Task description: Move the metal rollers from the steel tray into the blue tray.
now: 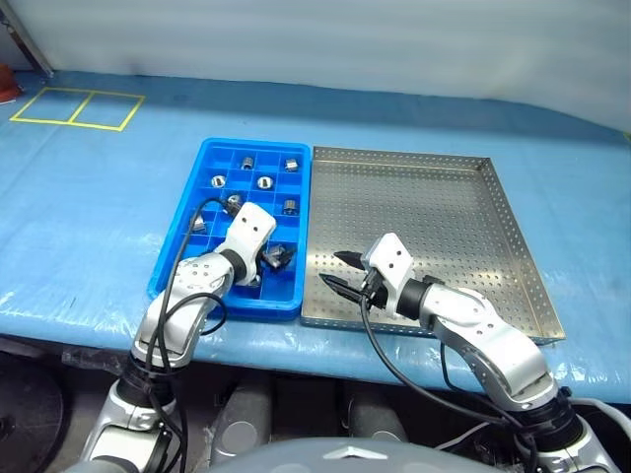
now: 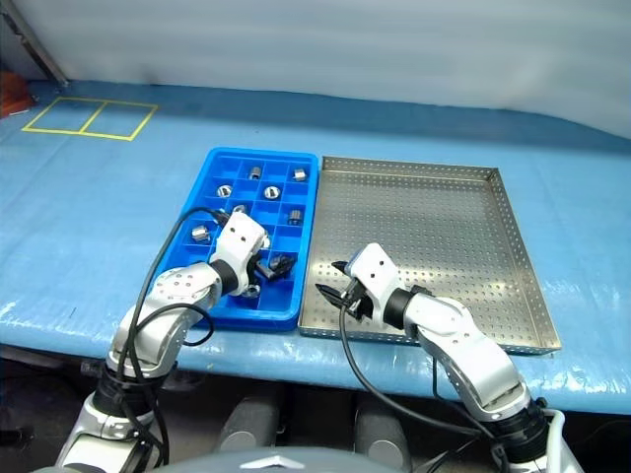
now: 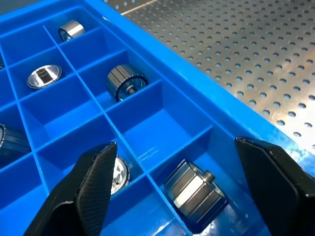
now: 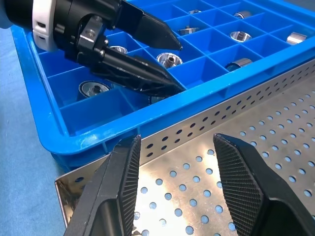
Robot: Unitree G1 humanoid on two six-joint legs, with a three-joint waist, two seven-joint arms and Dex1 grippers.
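Shiny metal rollers sit in the blue tray compartments, one right between your left end effector fingers, which are spread wide (gripping nothing). Your right end effector hangs over the steel tray corner, fingers apart, also empty.

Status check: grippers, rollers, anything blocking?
Left gripper open over blue plastic compartment tray, shiny metal roller below. Right gripper open, empty, above perforated steel tray. Nothing blocking.
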